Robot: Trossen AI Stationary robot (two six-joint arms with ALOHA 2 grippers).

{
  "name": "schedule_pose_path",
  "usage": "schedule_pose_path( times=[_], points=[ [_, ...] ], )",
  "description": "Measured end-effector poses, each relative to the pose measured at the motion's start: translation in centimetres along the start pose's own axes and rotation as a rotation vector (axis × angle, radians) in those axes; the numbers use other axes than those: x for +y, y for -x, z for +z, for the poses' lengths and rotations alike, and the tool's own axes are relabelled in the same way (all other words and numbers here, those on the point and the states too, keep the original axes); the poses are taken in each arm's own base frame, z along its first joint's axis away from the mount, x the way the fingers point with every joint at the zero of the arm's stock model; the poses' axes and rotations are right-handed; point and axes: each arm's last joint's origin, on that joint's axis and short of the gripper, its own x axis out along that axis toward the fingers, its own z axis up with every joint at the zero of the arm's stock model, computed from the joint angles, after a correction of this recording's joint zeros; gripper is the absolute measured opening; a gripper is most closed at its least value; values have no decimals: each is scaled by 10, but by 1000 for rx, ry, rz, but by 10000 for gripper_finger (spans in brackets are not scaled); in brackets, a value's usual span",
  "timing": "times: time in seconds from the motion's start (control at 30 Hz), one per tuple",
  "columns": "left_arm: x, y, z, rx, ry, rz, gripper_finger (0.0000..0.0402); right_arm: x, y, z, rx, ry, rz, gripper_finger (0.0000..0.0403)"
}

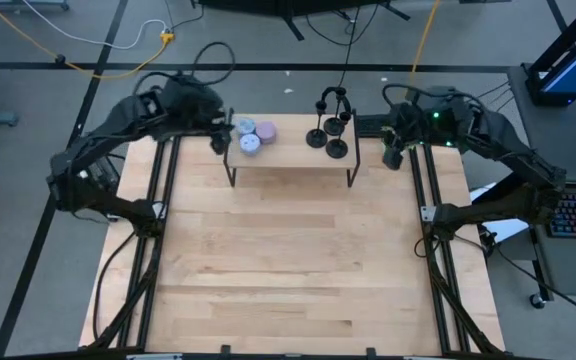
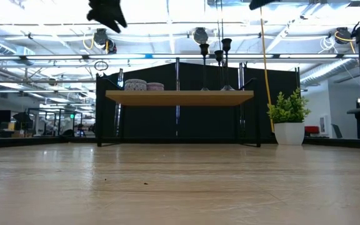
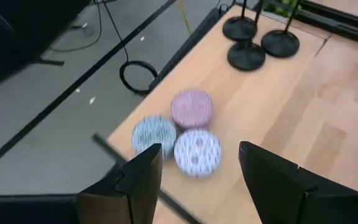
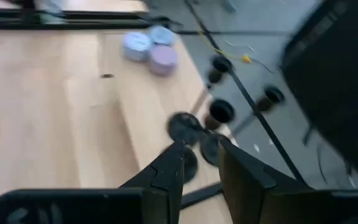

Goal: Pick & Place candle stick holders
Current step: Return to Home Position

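Observation:
Three black candle stick holders (image 1: 328, 135) stand on their round bases at the right end of a small wooden shelf (image 1: 288, 165) at the table's far side; they also show in the low view (image 2: 217, 62). My left gripper (image 3: 197, 180) hovers open above the shelf's left end (image 1: 218, 138), over three round tins (image 3: 188, 130). My right gripper (image 4: 201, 165) hangs in the air off the shelf's right end (image 1: 392, 152). Its fingers stand a narrow gap apart with nothing between them. It looks down at the holders' bases (image 4: 185, 127).
The lilac, pale-blue and pale tins (image 1: 253, 134) sit in a cluster at the shelf's left end. Black frame rails (image 1: 158, 200) (image 1: 433, 230) run along both table sides. Bare wooden table (image 1: 288, 270) lies in front of the shelf. A potted plant (image 2: 287, 119) stands on the table.

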Motion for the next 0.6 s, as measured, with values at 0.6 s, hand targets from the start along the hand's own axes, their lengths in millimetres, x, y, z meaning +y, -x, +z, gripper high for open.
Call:
schedule_pose_path(
  times=[0.6],
  points=[
    [1,54,-89,-269,85,-267,218,1,23,-9,-87,-152,17,89]
  ],
)
